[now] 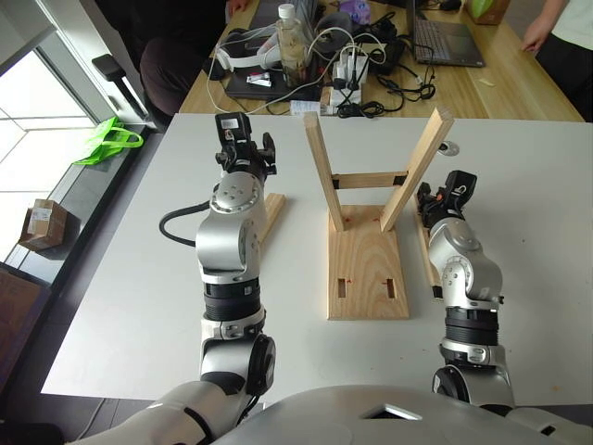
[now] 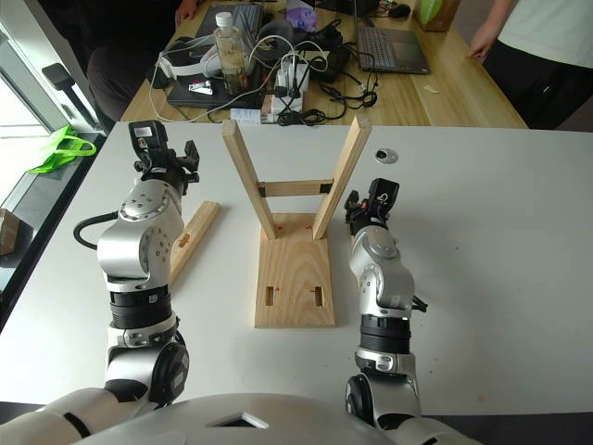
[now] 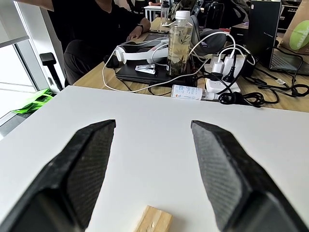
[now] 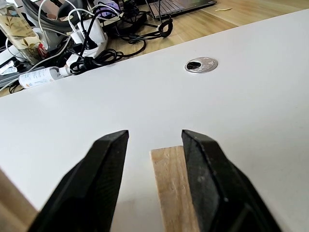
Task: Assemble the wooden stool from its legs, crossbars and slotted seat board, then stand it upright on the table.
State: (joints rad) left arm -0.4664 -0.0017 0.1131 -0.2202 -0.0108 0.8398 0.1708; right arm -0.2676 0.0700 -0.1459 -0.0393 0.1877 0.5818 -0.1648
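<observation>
The slotted seat board (image 1: pixel 366 273) lies flat in the middle of the white table (image 1: pixel 519 185). Two legs (image 1: pixel 323 170) stand in its far slots, leaning apart and joined by a crossbar (image 1: pixel 369 181). Two near slots (image 1: pixel 368 286) are bare. A loose leg (image 1: pixel 270 216) lies flat to the left, its end (image 3: pixel 153 220) just below my open left gripper (image 3: pixel 153 133). Another loose leg (image 4: pixel 175 186) lies to the right of the board, under my right gripper (image 4: pixel 155 145), whose fingers stand open above its end.
A wooden desk (image 1: pixel 519 88) abuts the table's far edge, crowded with cables, a power strip (image 3: pixel 219 84), a bottle (image 3: pixel 179 41), a headset and a laptop (image 1: pixel 447 42). A round cable grommet (image 4: pixel 201 64) sits in the table beyond the right gripper. A green bag (image 1: pixel 111 141) lies on the window ledge at left.
</observation>
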